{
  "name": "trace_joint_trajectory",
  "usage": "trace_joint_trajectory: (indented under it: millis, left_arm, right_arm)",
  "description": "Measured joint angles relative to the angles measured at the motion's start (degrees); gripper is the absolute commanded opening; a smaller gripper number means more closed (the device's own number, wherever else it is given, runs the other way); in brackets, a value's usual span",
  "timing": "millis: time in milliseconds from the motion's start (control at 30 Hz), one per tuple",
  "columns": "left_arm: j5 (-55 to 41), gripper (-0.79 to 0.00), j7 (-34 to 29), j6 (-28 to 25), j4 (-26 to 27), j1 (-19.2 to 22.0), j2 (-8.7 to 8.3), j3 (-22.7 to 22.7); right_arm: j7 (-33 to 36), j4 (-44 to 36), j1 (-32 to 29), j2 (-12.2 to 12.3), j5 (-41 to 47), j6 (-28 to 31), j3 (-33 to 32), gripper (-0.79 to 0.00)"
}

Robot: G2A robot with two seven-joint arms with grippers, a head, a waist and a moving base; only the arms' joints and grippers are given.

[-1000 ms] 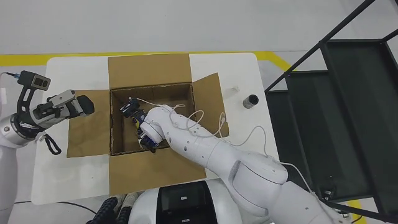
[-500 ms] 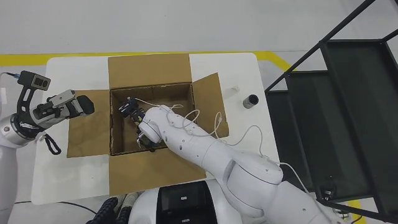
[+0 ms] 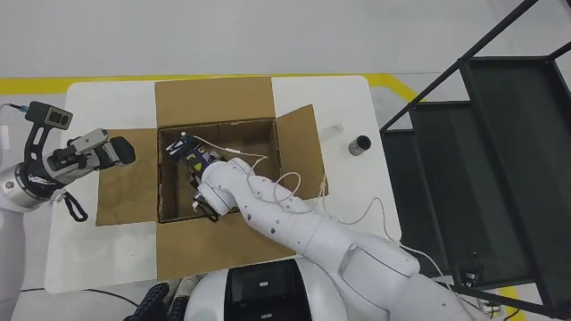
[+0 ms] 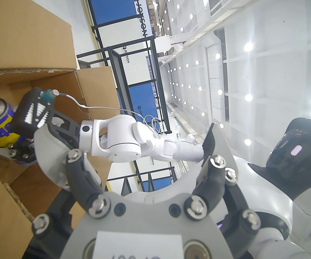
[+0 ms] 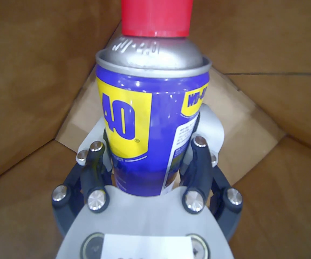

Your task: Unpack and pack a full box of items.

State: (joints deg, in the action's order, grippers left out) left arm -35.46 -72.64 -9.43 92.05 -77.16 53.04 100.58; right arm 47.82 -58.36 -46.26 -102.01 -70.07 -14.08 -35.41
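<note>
The can (image 5: 150, 114), blue and yellow with a red cap, is inside the open box (image 3: 241, 131), close to a corner. The right gripper (image 5: 152, 133) pinches the can's lower body between both fingers. The left gripper (image 3: 120, 152) is spread wide and holds nothing, above the box's left flap. A small dark cylinder (image 3: 359, 145) stands on the table (image 3: 80, 250), to the right of the box.

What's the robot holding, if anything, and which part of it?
The right gripper holds a blue spray can, jaws shut around its lower body, far from the red cap. The left gripper holds nothing, jaws open.
</note>
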Motion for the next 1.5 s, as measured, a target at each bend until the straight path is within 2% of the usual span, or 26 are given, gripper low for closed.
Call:
trace_joint_trajectory:
  millis: [233,467,600,1500]
  left_arm:
    - [0.0,0.0,0.0,0.0,0.0,0.0,0.0,0.0]
    - [0.0,0.0,0.0,0.0,0.0,0.0,0.0,0.0]
    - [0.0,0.0,0.0,0.0,0.0,0.0,0.0,0.0]
    - [0.0,0.0,0.0,0.0,0.0,0.0,0.0,0.0]
  right_arm:
    - [2.8,-21.4,-12.2,5.7,-12.2,1.8,-7.6,-0.785]
    - [-5.8,-40.5,-26.0,9.5,-19.2,7.1,-14.7,-0.785]
    - [-11.5,-45.7,-31.1,10.6,-18.4,10.6,-17.8,-0.785]
    - [-13.4,-47.5,-32.7,11.0,-18.5,11.5,-19.2,-0.785]
